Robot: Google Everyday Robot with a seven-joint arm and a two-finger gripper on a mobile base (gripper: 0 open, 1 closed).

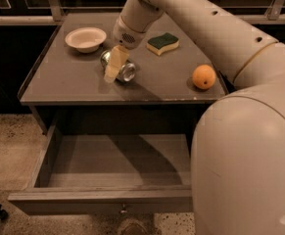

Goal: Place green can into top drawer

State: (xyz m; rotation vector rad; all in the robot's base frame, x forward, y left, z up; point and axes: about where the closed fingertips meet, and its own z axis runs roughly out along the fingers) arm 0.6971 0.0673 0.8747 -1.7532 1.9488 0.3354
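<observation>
The green can [128, 72] lies on its side on the grey table top [68, 84], left of centre, its silver end towards me. My gripper [113, 65] hangs down from the arm directly over the can, and its cream-coloured tip covers the can's middle. The top drawer [103, 199] is pulled out below the table. It shows a bare grey inside and a small metal knob [124, 209] on its front panel.
A white bowl [85, 38] stands at the table's back left, close behind the can. A green-topped yellow sponge [163, 43] lies at the back centre. An orange [203, 76] sits near the right front edge. My arm's large body fills the right of the view.
</observation>
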